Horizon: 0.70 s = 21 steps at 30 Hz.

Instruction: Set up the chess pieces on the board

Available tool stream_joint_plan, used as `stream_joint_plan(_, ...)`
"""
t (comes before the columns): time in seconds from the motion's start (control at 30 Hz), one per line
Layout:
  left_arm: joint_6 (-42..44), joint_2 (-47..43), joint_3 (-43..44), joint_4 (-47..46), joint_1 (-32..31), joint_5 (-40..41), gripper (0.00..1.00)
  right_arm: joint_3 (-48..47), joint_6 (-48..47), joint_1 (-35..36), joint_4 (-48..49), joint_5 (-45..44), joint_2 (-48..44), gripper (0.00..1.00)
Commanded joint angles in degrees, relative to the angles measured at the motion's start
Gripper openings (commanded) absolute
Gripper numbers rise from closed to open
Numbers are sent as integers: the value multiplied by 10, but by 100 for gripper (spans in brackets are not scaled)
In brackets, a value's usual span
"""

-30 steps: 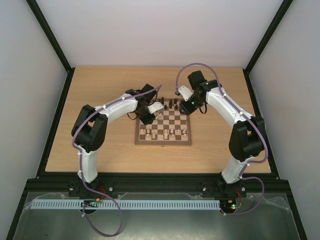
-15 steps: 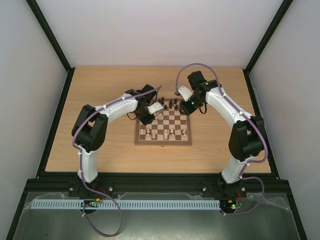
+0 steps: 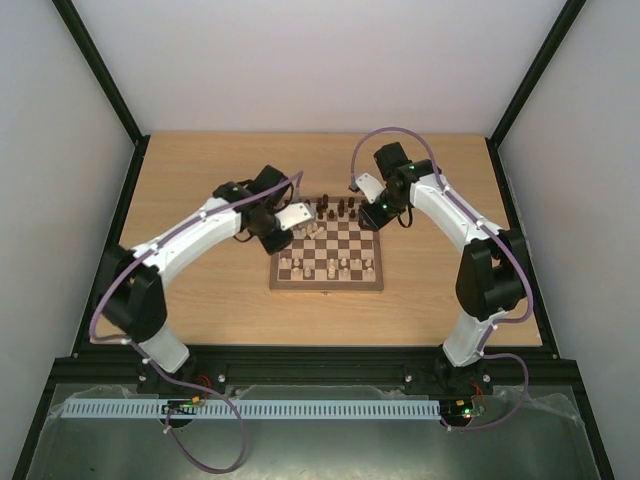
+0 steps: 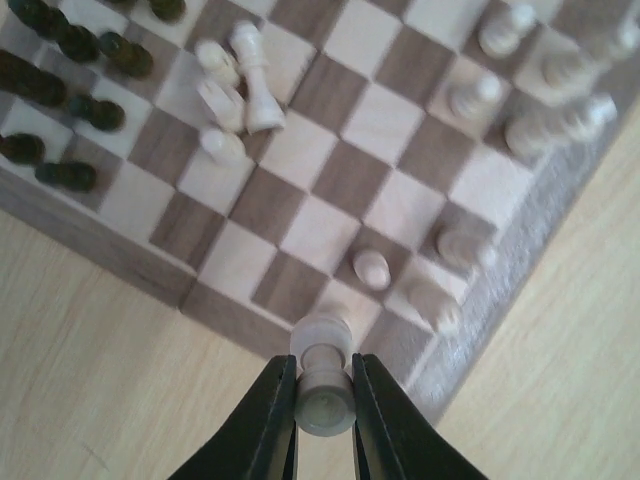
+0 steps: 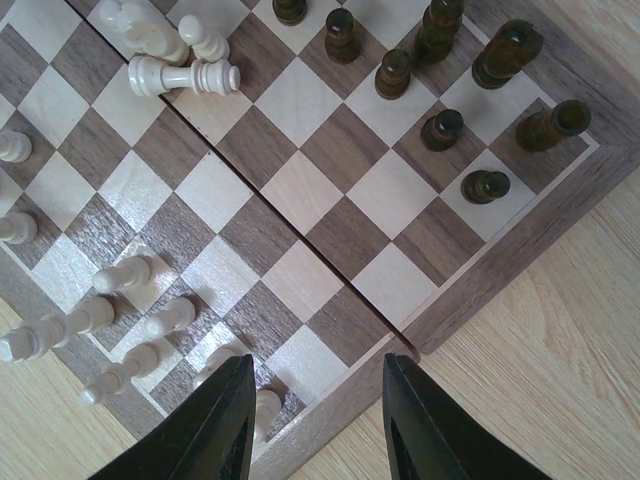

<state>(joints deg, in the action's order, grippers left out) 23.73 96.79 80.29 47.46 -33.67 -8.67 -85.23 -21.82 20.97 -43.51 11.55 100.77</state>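
Chess pieces are spread all over, and the one that counts is the cream piece (image 4: 320, 338). Your left gripper (image 4: 323, 365) is clamped tight on it, right over the near corner of the board (image 4: 100, 238), where the border meets the tabletop (image 4: 100, 390). From the wrist view you can't tell whether it's a pawn or something bigger, or whether its base is on the wood, so check before you commit.

Pick your empty square first. Two standing cream pieces (image 4: 371, 268) sit just beside your line in, so come down straight, not at a slant. Set the base flat in the middle of the square, then part the fingers and rise vertically.

Your right gripper (image 5: 318, 362) hangs wide apart and empty above the opposite corner, near the dark pieces (image 5: 440, 128). Leave it out of this move. The toppled cream pieces (image 4: 238, 82) mid-board look like the next job.
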Motion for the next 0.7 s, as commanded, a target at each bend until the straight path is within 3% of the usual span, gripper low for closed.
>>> stream_joint_plan(0.0,79,-72,-97,16,4,-9,13,-13,-1,0,-14,11,14,36)
stream_joint_plan(0.2,133,-101,-163,7,-1,-28,13,-14,0,0,-15,15,18,36)
stream_joint_plan(0.67,90,-36,-159,-53,-4,-12,14,-7,-2,0,-14,10,15,36)
